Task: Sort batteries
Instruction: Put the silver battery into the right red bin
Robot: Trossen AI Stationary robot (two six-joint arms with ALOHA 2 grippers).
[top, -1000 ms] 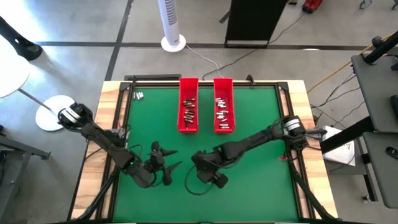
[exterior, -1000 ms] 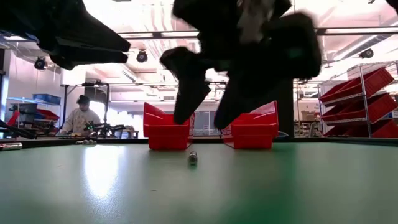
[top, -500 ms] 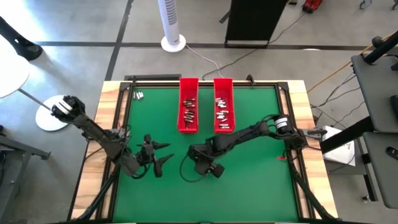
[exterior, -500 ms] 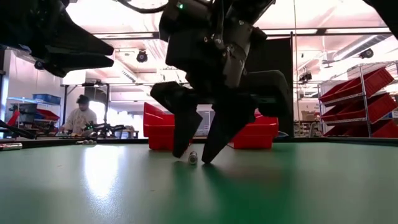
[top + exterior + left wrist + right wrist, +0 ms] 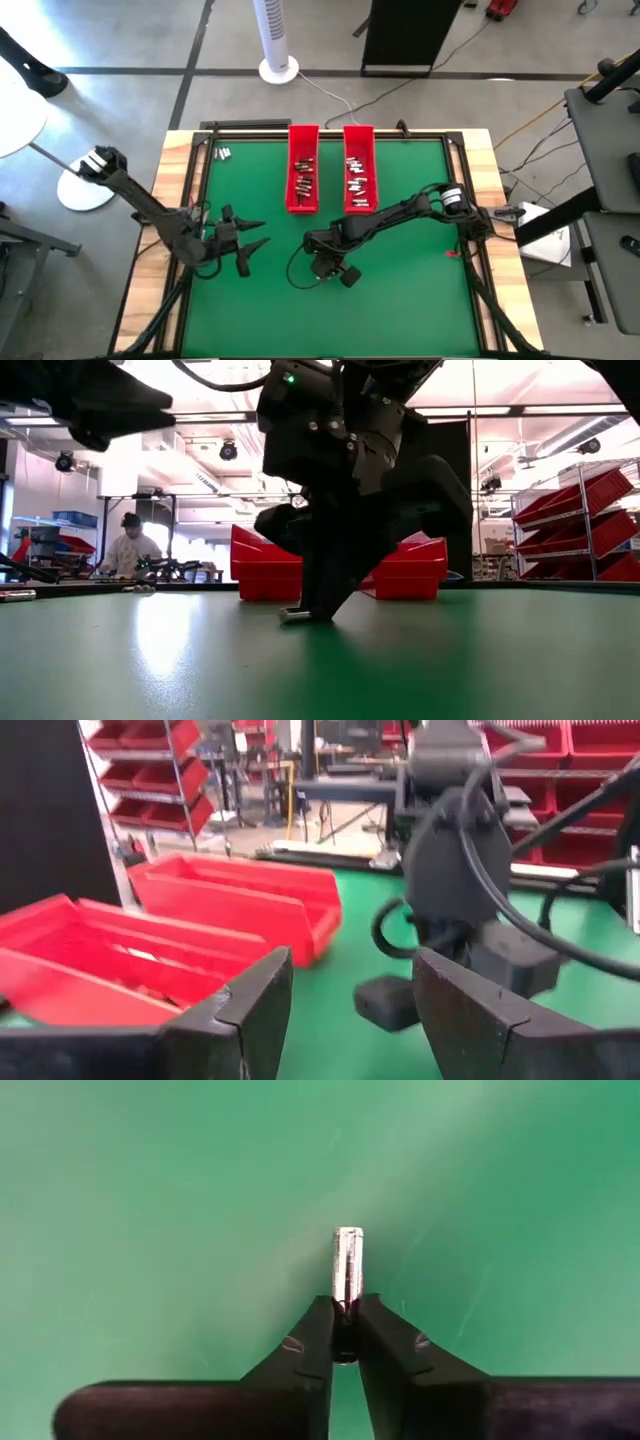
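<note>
Battery [image 5: 347,1265]: small silvery cylinder with a bright metal sheen, darker at the gripped end. It lies on the green desk [image 5: 400,300] in the middle region, nearer the front edge than the trays. In the low view it shows as a short pale bar flat on the mat [image 5: 296,615].

Right gripper [image 5: 345,1330]: jaws narrow, closed on one end of the battery, fingertips down at the desk surface. In the high view it sits at mid-desk [image 5: 318,243].

Containers: two long red trays side by side at the back edge. Left tray [image 5: 303,168] holds a scatter of small dark batteries with coppery ends, right tray a scatter of small silvery-white ones, lying loose along the floor of the tray. A few more loose batteries [image 5: 222,153] lie near the back left corner of the desk.

Orientation: the gripped battery lies flat, long axis level with the desk. In the right wrist view the axis runs straight out from between the jaws, in line with the fingers, free end pointing away from the gripper.

Left gripper [image 5: 243,243]: over the left part of the desk, jaws wide, holding nothing.
</note>
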